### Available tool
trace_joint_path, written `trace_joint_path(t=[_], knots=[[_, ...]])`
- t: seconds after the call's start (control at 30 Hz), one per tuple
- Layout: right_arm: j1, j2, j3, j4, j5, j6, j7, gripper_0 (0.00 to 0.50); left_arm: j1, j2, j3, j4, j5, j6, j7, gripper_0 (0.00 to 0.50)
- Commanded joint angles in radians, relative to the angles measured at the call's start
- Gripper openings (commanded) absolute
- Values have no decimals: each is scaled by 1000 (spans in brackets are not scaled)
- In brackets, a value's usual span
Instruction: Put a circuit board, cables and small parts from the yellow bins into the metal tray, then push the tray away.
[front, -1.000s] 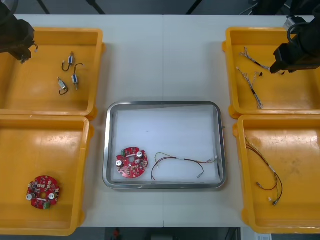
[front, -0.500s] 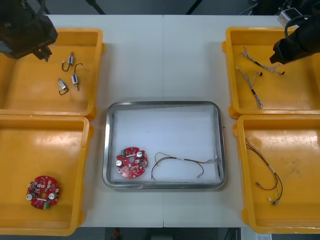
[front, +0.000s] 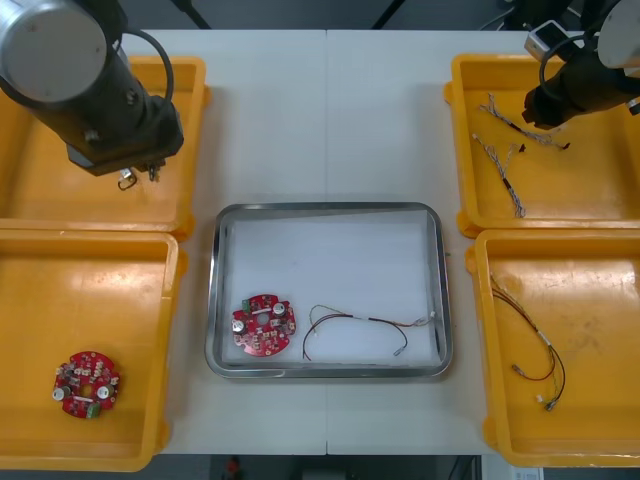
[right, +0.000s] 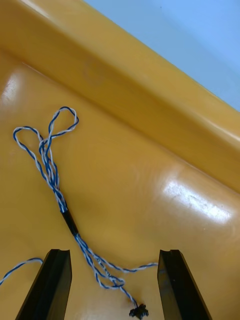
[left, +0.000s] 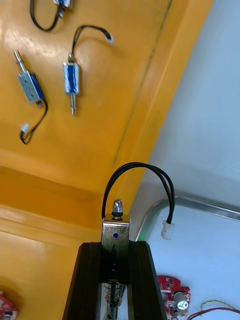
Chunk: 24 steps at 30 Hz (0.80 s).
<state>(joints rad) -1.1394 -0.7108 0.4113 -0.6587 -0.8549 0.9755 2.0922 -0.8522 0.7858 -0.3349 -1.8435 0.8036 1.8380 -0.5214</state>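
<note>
Light surface (front: 330, 120), yellow bins (front: 40, 200) flanking: metal tray (front: 442, 290) holds a circuit board (front: 264, 324) and cable (front: 360, 321). Left jaws grip a small metal part (left: 116, 227) over the bin's edge, likely tray-bound next; right jaws stand open over a twisted cable (right: 68, 221).

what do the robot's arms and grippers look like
Both arms are grey and black. The left arm has a round grey joint cap and a looping black cable; the right arm carries a small pale box. The left gripper and right gripper, over the far yellow bins, have flat squared black fingers.
</note>
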Motion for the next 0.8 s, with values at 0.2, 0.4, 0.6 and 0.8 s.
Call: trace_joint_path(t=[0.2,0.4,0.6,0.8], knots=[[-59,34,52,27,39,-75,149,500,150,-194,13,-154,-167,30,202,0],[-59,44,52,53,36,-107,282,500,211,-306,-110,-146,-356,1,208,0],[-57,53,57,59,34,-113,335,500,239,-332,-204,-121,-411,-60,224,1],[-57,54,57,94,27,-113,344,500,252,-344,-256,-111,-438,-115,239,0]])
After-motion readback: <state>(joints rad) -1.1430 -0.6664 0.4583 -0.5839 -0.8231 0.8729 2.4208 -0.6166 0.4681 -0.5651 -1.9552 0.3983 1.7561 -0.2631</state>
